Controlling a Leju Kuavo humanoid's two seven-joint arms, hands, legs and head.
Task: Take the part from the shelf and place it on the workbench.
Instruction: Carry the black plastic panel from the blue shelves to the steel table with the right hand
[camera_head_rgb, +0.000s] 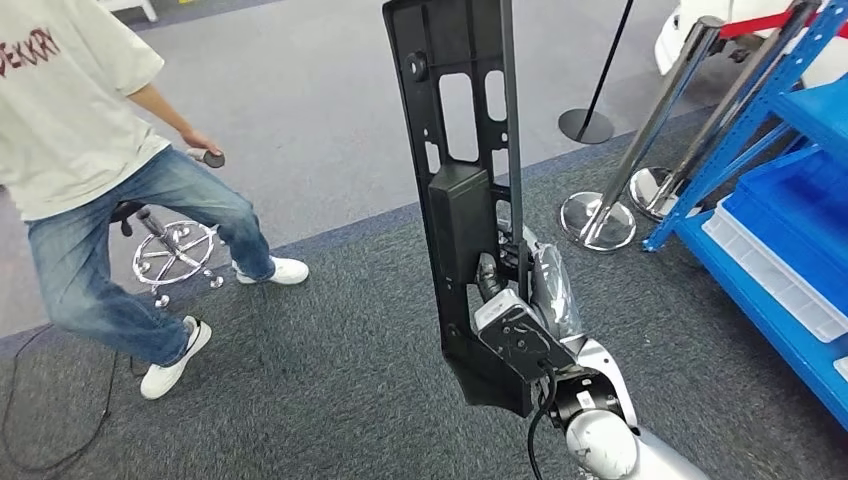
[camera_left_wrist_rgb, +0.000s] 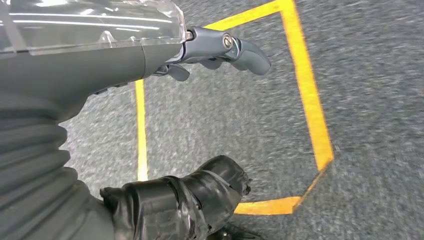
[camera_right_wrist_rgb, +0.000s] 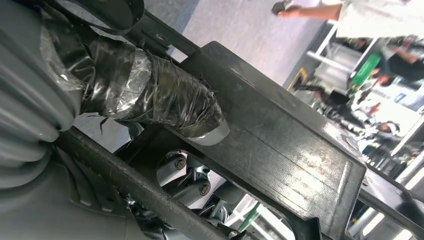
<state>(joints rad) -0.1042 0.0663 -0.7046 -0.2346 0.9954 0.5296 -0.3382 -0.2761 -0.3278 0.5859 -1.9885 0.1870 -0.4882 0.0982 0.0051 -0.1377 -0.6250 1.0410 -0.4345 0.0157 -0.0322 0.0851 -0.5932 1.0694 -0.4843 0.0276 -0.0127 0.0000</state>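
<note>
The part (camera_head_rgb: 460, 200) is a long black plastic panel with several cut-outs, standing upright in the middle of the head view. My right hand (camera_head_rgb: 520, 275) grips its lower section from behind, above grey carpet. In the right wrist view the tape-wrapped thumb (camera_right_wrist_rgb: 165, 100) presses on the part (camera_right_wrist_rgb: 280, 150), and the fingers (camera_right_wrist_rgb: 192, 180) show through a cut-out on its other side. My left hand (camera_left_wrist_rgb: 115, 65) hangs over the floor, holding nothing, with its fingers (camera_left_wrist_rgb: 235, 47) well apart from the taped thumb (camera_left_wrist_rgb: 190, 200).
A person (camera_head_rgb: 100, 200) sits on a wheeled stool (camera_head_rgb: 175, 255) at the left. A blue shelf (camera_head_rgb: 790, 300) with a white bin (camera_head_rgb: 775, 270) stands at the right, chrome stanchion posts (camera_head_rgb: 600, 215) beside it. Yellow floor tape (camera_left_wrist_rgb: 310, 100) lies under my left hand.
</note>
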